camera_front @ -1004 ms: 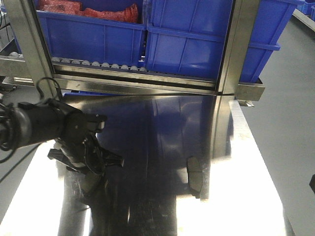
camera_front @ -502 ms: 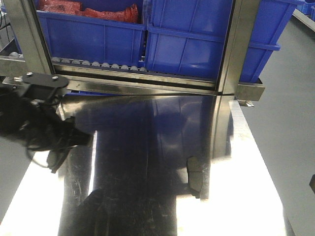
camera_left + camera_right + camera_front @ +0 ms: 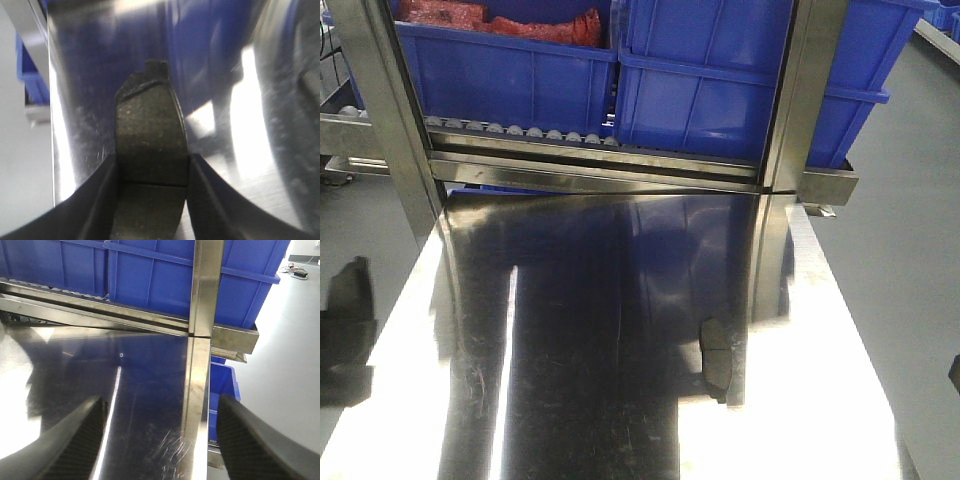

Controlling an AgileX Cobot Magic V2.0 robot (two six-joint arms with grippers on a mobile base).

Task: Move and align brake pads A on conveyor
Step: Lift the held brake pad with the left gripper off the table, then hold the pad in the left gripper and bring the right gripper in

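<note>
**Item under handling.** One brake pad (image 3: 150, 120), dark grey with a thin groove across its middle, sits between the jaws of the left gripper (image 3: 151, 167). The jaws are clamped against its two long edges, one finger touching each side. The notched end of the pad projects ahead of the fingertips. Beneath the jaws is the steel table (image 3: 75, 100), out of focus. The pad appears to be lifted clear of it, though contact cannot be ruled out. To the right of the jaws, at the frame edge, a dark scratched surface is part of the same steel table. No red stripe shows there.

**Other pads.** A second brake pad (image 3: 717, 360) lies flat on the steel table in the front view, with no gripper near it. No further pads are in view.

**Right gripper.** The right gripper (image 3: 162, 407) has its jaws wide apart with nothing between them. A steel post (image 3: 200, 315) stands ahead of the gap, with blue bins (image 3: 150, 275) beyond.

**Judgement.** The step in hand is the carry of one pad toward the belt. The next move calls for travel farther away from the steel table, out past the left of the front view, then lowering the pad flat, squaring its long axis and releasing it.

**Markings.** No brand, label or writing is legible on the pads, bins or frame.
</note>
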